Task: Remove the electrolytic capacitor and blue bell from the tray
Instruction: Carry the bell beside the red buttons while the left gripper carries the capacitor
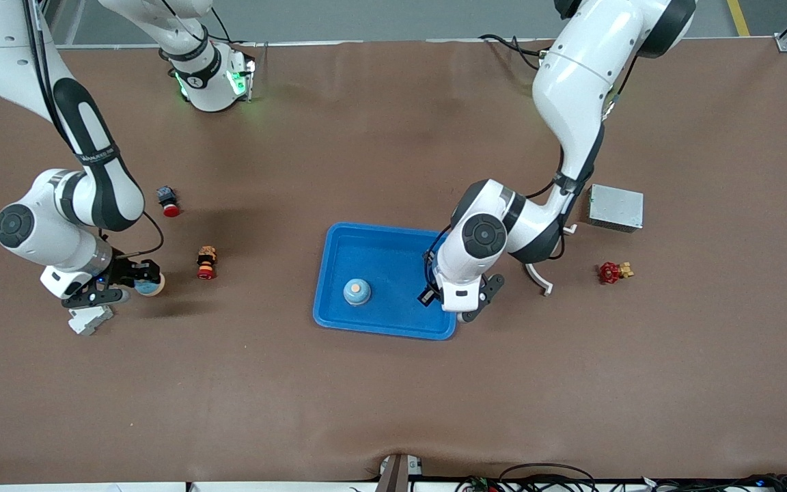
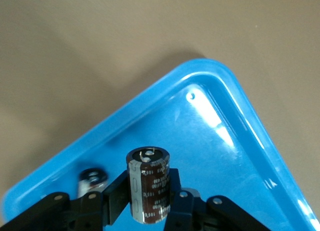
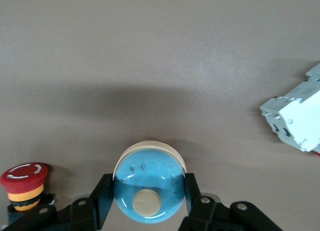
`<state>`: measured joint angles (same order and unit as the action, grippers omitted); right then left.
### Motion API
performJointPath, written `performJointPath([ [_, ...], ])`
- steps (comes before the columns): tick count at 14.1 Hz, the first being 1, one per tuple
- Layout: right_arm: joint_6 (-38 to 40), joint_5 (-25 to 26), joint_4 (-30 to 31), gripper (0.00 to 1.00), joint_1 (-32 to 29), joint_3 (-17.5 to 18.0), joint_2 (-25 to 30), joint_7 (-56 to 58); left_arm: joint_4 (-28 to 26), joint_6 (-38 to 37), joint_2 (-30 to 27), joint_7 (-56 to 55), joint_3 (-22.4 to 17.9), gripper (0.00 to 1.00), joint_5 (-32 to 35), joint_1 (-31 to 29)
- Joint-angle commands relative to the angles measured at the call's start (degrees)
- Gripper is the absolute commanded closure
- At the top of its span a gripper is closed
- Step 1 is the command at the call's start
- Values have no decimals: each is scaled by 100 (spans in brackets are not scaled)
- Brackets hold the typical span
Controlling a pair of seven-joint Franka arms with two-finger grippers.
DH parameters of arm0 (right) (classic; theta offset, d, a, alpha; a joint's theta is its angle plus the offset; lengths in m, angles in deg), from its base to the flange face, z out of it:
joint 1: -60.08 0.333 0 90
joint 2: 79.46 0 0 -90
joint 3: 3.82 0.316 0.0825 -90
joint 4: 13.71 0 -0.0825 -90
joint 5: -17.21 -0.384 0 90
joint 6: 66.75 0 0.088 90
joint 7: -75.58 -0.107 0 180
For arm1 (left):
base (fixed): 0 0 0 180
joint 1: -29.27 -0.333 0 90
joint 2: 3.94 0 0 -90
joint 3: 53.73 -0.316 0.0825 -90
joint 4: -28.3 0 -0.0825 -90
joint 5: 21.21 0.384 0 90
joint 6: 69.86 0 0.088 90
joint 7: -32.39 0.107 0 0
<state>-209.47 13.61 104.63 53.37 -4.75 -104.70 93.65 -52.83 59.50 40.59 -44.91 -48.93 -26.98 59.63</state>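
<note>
A: Left gripper (image 2: 150, 201) first: its black fingers (image 2: 116, 203) are clamped either side of a dark brown capacitor (image 2: 149, 183), can upright, silver terminals showing.

B: And it's over the blue tray (image 1: 339, 311), above the corner at the left arm's end of the worktop (image 1: 393, 389), on the tray's camera-near side. You can see a second capacitor on the glossy tray floor.

A: Over to the right gripper (image 3: 147, 206). Fingers (image 3: 100, 201) pressed against both flanks of a blue dome bell (image 3: 148, 193) with a cream button on top and a cream base rim.

B: That one's over bare worktop, well toward the right arm's end, nowhere near the tray.

A: Around it: a white circuit breaker (image 1: 90, 318) lies on the worktop just under the right gripper, nearer the camera. A red and yellow emergency stop button (image 1: 206, 263) stands between the gripper and the tray.

B: Another red-capped push button (image 1: 169, 201) sits farther from the camera than that.

A: Inside the tray, a second blue bell (image 1: 356, 291) rests on the floor, toward the right arm's end.

B: Toward the left arm's end: a white curved bracket (image 1: 539, 277) just beside the left arm, a red valve with a brass body (image 1: 612, 272), and a grey metal box (image 1: 615, 208) farther from the camera.
</note>
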Motion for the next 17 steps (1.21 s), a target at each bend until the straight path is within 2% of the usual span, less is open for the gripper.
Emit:
performJointPath([
  [1, -72, -124, 22, 100, -119, 119, -78, 118, -96, -647, -454, 39, -49, 100, 199, -91],
  [4, -177, -124, 13, 100, -120, 119, -140, 109, -148, -1708, -945, 1159, -15, 100, 173, -468],
  [6, -186, -194, 5, 100, -119, 119, -192, 100, -314, -2115, -1314, 1890, 21, 100, 129, -785],
  [10, -361, -265, 13, 100, -102, 119, -315, 100, -1499, -2160, -2228, 3384, 12, 100, 129, -1408],
  [11, -362, -265, 5, 82, -102, 119, -316, 100, -1763, -2160, -2413, 3849, 12, 100, 129, -1593],
  [12, -362, -265, 5, 29, -102, 119, -316, 74, -1940, -2152, -2510, 4237, 12, 100, 146, -1777],
  [13, -353, -265, 4, 0, -102, 119, -307, 56, -2037, -2152, -2555, 4536, 12, 100, 181, -1927],
  [17, 110, -256, -179, 0, -76, 119, -88, 65, -2213, -1968, -2503, 5434, 3, 100, 444, -2376],
])
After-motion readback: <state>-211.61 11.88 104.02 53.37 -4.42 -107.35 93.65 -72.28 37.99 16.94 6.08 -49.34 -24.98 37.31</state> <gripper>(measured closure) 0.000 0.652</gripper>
